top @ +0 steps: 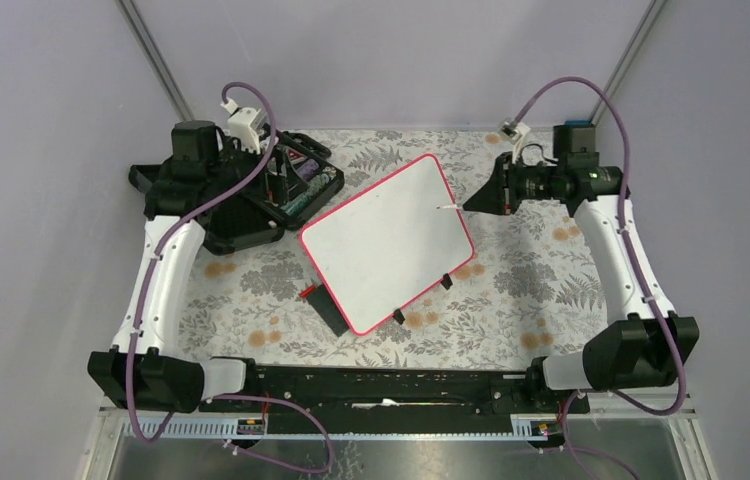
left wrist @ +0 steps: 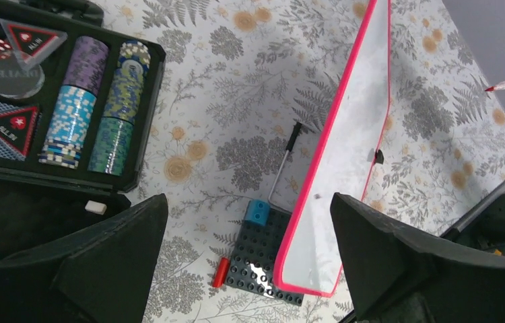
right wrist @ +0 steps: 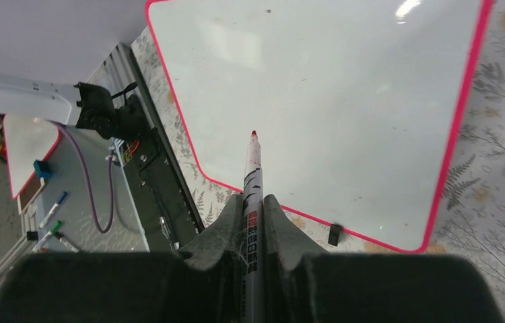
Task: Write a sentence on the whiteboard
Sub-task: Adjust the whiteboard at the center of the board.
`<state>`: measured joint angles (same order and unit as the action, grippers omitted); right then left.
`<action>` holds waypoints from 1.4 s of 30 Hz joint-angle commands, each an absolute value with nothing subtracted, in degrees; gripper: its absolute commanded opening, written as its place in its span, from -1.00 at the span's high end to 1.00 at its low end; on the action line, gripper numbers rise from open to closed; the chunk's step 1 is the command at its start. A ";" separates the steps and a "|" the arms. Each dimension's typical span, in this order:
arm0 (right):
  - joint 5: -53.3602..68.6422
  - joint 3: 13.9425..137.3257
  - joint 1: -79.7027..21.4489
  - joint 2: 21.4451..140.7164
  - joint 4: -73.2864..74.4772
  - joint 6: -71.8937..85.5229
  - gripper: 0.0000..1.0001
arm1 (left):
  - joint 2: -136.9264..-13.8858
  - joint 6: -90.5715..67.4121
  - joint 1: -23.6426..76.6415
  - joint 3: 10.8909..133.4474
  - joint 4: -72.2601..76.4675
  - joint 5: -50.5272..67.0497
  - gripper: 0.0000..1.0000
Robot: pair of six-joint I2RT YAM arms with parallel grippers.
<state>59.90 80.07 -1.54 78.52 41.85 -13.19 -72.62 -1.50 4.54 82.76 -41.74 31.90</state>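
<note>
The whiteboard (top: 387, 240) lies tilted in the middle of the table, glossy white with a pink-red frame and two black clip feet. Its face (right wrist: 317, 94) is blank; no sentence shows on it. My right gripper (right wrist: 253, 202) is shut on a white marker (right wrist: 251, 176) whose red tip points at the board. From above, that marker (top: 448, 207) reaches over the board's right edge; whether the tip touches I cannot tell. My left gripper (left wrist: 248, 199) hangs open and empty above the table left of the board (left wrist: 351, 155), over the edge of the chip case.
An open black case of poker chips (top: 251, 195) (left wrist: 68, 114) sits at the back left. A dark grey studded plate (left wrist: 263, 252) with a blue block, a red cap (left wrist: 221, 272) and a thin metal rod (left wrist: 283, 171) lie by the board's left edge. A black rail (top: 381, 385) runs along the near edge.
</note>
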 commanded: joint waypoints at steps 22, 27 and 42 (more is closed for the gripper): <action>61.04 86.61 -15.53 83.18 49.12 -24.20 1.00 | -89.84 10.80 5.22 90.76 -46.89 44.82 -0.78; 60.96 86.71 -15.53 82.33 50.10 -24.74 1.00 | -95.78 11.05 7.88 96.49 -46.85 47.21 -0.76; 60.09 86.53 -15.52 79.44 51.66 -24.71 1.00 | -106.59 6.51 14.96 102.95 -44.82 63.73 -0.15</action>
